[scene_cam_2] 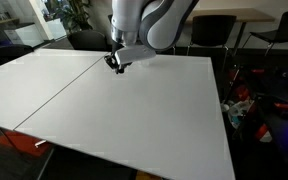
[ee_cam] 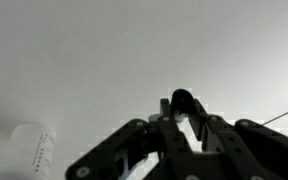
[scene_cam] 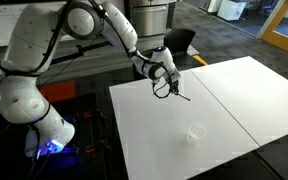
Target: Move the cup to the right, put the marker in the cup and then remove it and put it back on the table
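In an exterior view the gripper [scene_cam: 165, 91] hangs low over the table [scene_cam: 234, 95], its fingers pressed onto the marker [scene_cam: 181, 96], which sticks out to one side, while the cup [scene_cam: 195, 133] stands upright well apart from it, toward the table's near edge. In the other exterior view the marker is hard to make out. In the wrist view the marker [ee_cam: 182, 100] sits pinched between the fingers [ee_cam: 212, 128], with the cup [ee_cam: 32, 150] off to one side. This looks like the marker-back-on-the-table step, so the next move calls for opening the fingers to let the marker go.
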Robot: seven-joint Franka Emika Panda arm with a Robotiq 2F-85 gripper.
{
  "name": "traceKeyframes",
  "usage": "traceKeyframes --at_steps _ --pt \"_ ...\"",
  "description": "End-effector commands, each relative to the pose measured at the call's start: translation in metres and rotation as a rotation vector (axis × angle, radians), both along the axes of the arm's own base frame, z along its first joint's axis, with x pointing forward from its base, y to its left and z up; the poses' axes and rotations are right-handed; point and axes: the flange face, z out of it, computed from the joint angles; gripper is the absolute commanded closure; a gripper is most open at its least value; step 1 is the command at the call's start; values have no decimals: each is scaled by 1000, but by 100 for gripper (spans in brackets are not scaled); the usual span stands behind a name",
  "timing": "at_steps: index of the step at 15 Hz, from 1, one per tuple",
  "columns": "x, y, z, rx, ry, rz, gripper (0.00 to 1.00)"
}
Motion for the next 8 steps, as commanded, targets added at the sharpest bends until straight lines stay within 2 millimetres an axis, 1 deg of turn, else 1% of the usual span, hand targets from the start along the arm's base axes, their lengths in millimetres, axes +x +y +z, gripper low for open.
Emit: traceKeyframes --at_steps 1,2,4,5,7,8 --pt "10 -3 -10 -3 -5 -29 52" --pt "10 -4 -12 -1 -5 -28 51" --pt "8 -5 -13 8 8 -23 38" --pt "6 -7 -12 14 10 -25 29" --pt "0 -7 -5 46 34 -22 16" --pt "-4 -6 -1 72 48 -11 7"
